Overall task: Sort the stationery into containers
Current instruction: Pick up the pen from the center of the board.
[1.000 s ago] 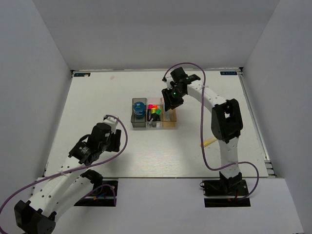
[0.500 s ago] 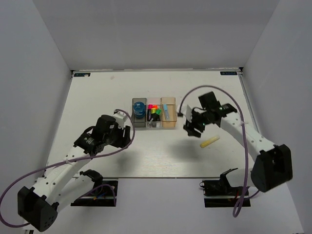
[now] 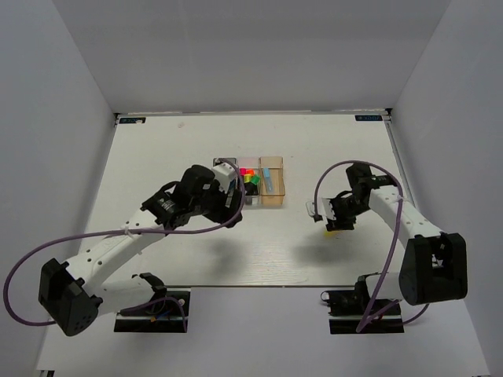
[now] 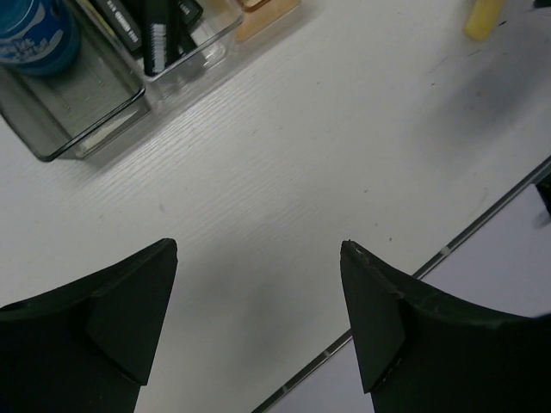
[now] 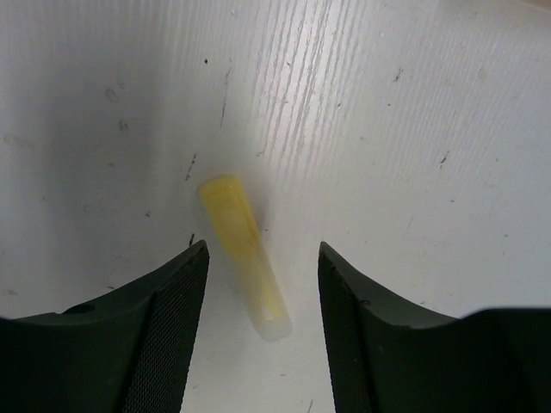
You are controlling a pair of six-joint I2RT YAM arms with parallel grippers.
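A pale-yellow bar (image 5: 245, 258) lies flat on the white table, partly between the fingers of my open right gripper (image 5: 263, 249), which touch nothing. From above, that gripper (image 3: 334, 217) hovers right over the bar (image 3: 333, 231). My left gripper (image 4: 258, 249) is open and empty above bare table just in front of the containers. The dark grey bin (image 4: 77, 120) holds a blue roll (image 4: 34, 39). Black highlighters (image 4: 159, 34) lie in the clear bin (image 4: 211, 43). In the amber bin (image 3: 273, 188) lies a light-blue bar (image 3: 268, 177). My left arm (image 3: 196, 196) hides most of the grey bin from above.
The table's near edge (image 4: 448, 249) runs across the lower right of my left wrist view. White walls close in the table at the back and on both sides. Purple cables (image 3: 236, 216) loop off both arms.
My right gripper has left the amber bin and come forward and down over the pale-yellow bar. The left arm has swung right, up to the front of the bins.
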